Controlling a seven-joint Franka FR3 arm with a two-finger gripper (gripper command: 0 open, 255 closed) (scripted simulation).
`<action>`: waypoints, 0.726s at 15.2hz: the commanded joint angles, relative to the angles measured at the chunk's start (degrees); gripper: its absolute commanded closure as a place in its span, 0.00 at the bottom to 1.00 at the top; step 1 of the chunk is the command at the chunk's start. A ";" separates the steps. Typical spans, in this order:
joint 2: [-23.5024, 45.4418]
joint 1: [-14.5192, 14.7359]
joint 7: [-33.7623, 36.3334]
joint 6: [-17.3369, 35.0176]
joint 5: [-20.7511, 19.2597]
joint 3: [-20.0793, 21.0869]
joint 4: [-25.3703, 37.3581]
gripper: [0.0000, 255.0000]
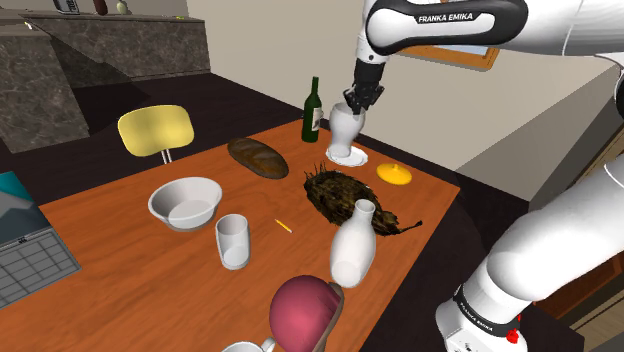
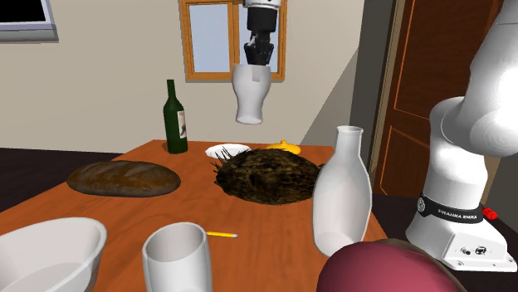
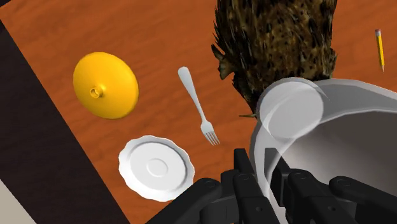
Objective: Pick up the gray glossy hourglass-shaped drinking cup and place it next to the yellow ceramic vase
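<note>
Hourglass-shaped cup (image 1: 345, 128), pale grey, hangs clear of the table (image 1: 150, 300), its rim clamped between the fingers of the gripper (image 1: 360, 98). Step judged: carrying. Next: travel toward the yellow vase (image 3: 105, 84), below and aside of the gripper, then lower beside it.

From where I stand, the arm (image 1: 560, 240) is glossy white, with fat rounded links joined by black rings. The band (image 1: 445, 18) at one o'clock in the shoulder view carries white "FRANKA EMIKA" lettering, and a red tab (image 1: 515, 335) sits at four o'clock. Its gripper (image 2: 257, 60) is all black.
</note>
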 commanded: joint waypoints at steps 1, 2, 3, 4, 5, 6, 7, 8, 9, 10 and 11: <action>-2.21 -0.95 -2.67 0.56 0.00 -1.70 -2.43 1.00; -3.29 -1.40 -3.93 0.72 -0.06 -2.55 -3.51 1.00; -4.32 -1.86 -5.21 0.85 -0.15 -3.41 -4.53 1.00; -5.30 -2.30 -6.48 0.97 -0.28 -4.30 -5.48 1.00; -6.22 -2.76 -7.76 1.08 -0.43 -5.19 -6.36 1.00; -7.10 -3.23 -9.05 1.17 -0.61 -6.10 -7.18 1.00; -7.92 -3.69 -10.34 1.25 -0.82 -7.02 -7.93 1.00; -8.69 -4.17 -11.64 1.32 -1.04 -7.95 -8.62 1.00; -9.41 -4.65 -12.95 1.38 -1.28 -8.88 -9.24 1.00; -10.07 -5.12 -14.26 1.44 -1.55 -9.85 -9.79 1.00; -10.68 -5.59 -15.57 1.49 -1.82 -10.82 -10.29 1.00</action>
